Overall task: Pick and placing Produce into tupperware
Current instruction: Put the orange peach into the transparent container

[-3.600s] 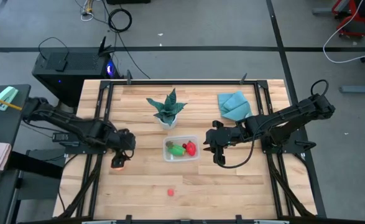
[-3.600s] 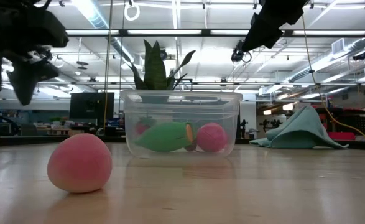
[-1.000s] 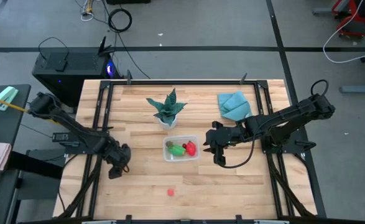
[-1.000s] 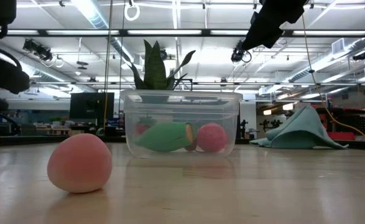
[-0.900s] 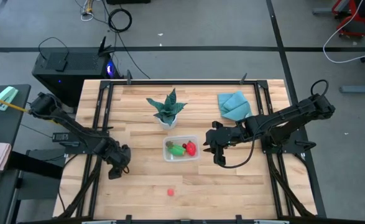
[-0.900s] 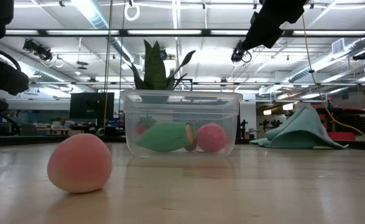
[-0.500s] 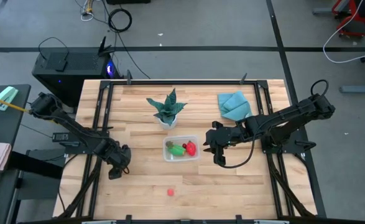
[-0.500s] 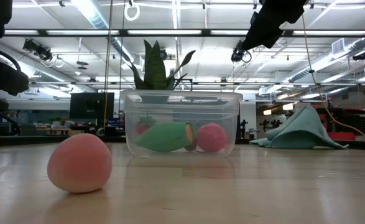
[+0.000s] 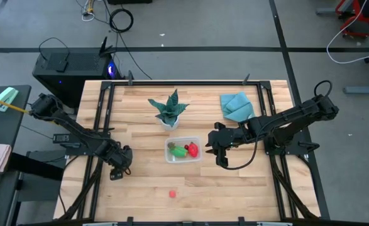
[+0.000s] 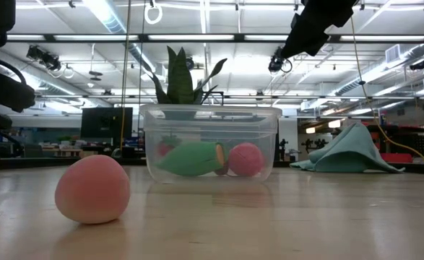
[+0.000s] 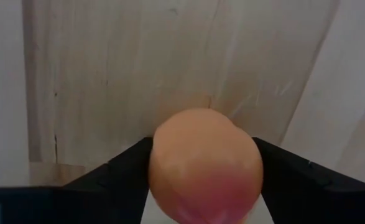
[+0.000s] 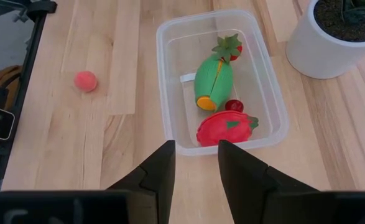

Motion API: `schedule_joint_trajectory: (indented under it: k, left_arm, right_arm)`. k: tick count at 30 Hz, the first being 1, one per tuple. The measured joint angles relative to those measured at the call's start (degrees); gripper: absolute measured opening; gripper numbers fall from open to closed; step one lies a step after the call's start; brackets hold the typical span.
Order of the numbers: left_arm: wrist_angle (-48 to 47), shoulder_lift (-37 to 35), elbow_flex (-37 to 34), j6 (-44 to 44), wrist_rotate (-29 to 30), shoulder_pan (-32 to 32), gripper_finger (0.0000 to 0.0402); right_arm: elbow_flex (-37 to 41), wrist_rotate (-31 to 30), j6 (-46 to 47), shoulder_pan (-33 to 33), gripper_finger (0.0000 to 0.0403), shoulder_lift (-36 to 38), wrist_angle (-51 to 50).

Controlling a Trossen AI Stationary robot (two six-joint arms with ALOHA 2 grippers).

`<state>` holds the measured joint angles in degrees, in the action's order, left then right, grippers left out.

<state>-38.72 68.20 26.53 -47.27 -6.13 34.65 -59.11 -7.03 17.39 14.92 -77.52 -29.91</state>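
Observation:
The clear tub (image 9: pixel 168 152) stands mid-table with a green oval fruit (image 12: pixel 212 79) and red pieces (image 12: pixel 224 129) lying on its floor. A small pink-red ball (image 9: pixel 171 194) rests on the wood nearer the table's near edge. My left gripper (image 9: pixel 117 171) is at the table's left edge, shut on an orange-pink round fruit (image 11: pixel 205 165). My right gripper (image 9: pixel 219 150) hovers just right of the tub with a small gap between its fingers (image 12: pixel 163 171) and touches nothing. My left gripper pinches the orange-pink round fruit by its two opposite sides (image 11: pixel 160 168), one finger (image 11: pixel 123 171) on each. It comes from above, pointing down at the wood. Whether the fruit rests on the table or is lifted, I cannot tell.
A spiky potted plant (image 9: pixel 170 110) stands just beyond the tub and a crumpled blue cloth (image 9: pixel 236 105) lies at the far right. Dark frame rails (image 9: pixel 102 125) run along both table sides. Bare wood stretches along the near edge around the ball.

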Motion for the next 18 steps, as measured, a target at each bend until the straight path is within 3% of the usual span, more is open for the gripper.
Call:
schedule_joint_trajectory:
  k: [8,18]
  left_arm:
    - [-0.4,0.0,0.0,1.5,-0.3,0.0,0.0263]
    - [-2.8,0.2,5.4,11.5,-1.8,-4.1,0.0260]
  right_arm:
    - [0.0,0.0,0.0,0.0,0.0128,0.0,0.0]
    - [0.0,0.0,0.0,0.0,0.0128,0.0,0.1]
